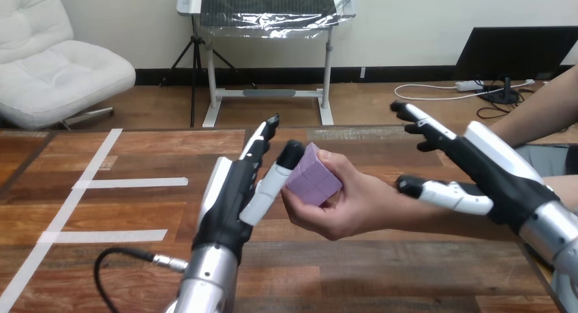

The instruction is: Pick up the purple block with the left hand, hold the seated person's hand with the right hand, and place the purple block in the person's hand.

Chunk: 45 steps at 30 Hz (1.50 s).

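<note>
Left hand (232, 190), fingers straight, is beside the purple block (312, 178) in the person's hand (354, 207); right hand (497, 170) spread.

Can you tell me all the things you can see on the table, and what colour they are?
purple block: one, purple, above the table's middle, in the person's hand
tape strips: three, white, stuck flat on the table's left part
table: one, brown wood, under everything
person's hand: one, reaching in from the right, fingers curled round the block
left hand: one, black and white, just left of the block, fingers straight, thumb against the block
right hand: one, black and white, open, over the person's wrist at the right
</note>
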Tool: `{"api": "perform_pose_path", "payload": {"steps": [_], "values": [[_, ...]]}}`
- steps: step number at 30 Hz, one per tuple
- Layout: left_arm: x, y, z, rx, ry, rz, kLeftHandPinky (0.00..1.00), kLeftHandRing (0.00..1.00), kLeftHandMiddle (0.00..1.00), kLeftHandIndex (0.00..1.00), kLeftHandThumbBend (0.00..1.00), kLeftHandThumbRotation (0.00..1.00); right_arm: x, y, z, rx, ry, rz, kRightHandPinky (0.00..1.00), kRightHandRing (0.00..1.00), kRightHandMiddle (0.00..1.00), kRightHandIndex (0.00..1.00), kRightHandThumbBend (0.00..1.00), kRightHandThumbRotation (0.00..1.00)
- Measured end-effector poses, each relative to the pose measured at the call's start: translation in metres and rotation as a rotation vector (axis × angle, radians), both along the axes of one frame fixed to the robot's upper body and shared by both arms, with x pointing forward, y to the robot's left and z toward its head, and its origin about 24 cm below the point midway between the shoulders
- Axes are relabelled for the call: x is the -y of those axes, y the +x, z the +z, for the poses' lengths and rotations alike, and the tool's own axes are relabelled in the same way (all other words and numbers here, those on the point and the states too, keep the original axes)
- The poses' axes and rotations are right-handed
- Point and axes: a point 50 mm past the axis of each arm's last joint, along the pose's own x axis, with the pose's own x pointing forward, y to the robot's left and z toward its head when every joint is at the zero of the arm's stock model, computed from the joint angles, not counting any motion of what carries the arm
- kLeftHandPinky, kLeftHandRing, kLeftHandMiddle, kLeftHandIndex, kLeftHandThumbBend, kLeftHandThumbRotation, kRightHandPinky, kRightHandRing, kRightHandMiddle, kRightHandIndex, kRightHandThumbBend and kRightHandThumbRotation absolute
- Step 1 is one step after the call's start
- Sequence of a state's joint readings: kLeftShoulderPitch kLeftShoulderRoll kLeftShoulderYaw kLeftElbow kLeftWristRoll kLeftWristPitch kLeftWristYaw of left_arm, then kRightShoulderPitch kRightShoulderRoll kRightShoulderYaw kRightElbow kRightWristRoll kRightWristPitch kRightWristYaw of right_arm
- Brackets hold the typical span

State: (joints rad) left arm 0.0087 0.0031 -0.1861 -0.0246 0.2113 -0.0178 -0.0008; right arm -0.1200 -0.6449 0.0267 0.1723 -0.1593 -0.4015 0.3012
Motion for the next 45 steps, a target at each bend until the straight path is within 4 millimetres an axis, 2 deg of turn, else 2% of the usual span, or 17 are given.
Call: {"api": "perform_pose_path", "payload": {"steps": [7,16,25,32,33,37,45], "values": [[-0.004,-0.009,0.004,0.016,-0.02,0.026,0.95,0.96,0.94,0.92,0.91,1.0,0.0,-0.007,-0.003,0.012,0.11,0.01,0.84,0.94,0.96,0.98,1.0,1.0],[-0.009,-0.022,0.01,0.058,-0.054,0.046,0.97,0.95,0.92,0.91,0.88,1.0,-0.005,-0.017,-0.007,0.027,0.253,0.009,0.89,0.94,0.95,0.96,1.0,1.0],[-0.017,-0.035,0.019,0.101,-0.121,0.054,0.97,0.93,0.9,0.9,0.86,1.0,-0.022,-0.032,-0.011,0.041,0.416,0.021,0.88,0.93,0.94,0.94,1.0,1.0],[-0.026,-0.047,0.029,0.142,-0.178,0.055,0.95,0.93,0.89,0.9,0.91,1.0,-0.035,-0.044,-0.012,0.066,0.55,0.031,0.87,0.92,0.93,0.93,1.0,0.99],[-0.035,-0.056,0.038,0.187,-0.182,0.052,0.93,0.93,0.89,0.89,0.92,1.0,-0.043,-0.052,-0.009,0.092,0.634,0.04,0.88,0.92,0.93,0.93,1.0,0.98],[-0.039,-0.059,0.041,0.202,-0.19,0.056,0.91,0.91,0.88,0.9,0.93,1.0,-0.045,-0.055,-0.007,0.1,0.654,0.044,0.9,0.93,0.94,0.93,1.0,0.98],[-0.051,-0.079,0.051,0.243,-0.198,0.07,0.88,0.9,0.89,0.89,0.92,0.98,-0.051,-0.067,-0.002,0.124,0.74,0.057,0.92,0.93,0.93,0.93,1.0,0.97]]}}
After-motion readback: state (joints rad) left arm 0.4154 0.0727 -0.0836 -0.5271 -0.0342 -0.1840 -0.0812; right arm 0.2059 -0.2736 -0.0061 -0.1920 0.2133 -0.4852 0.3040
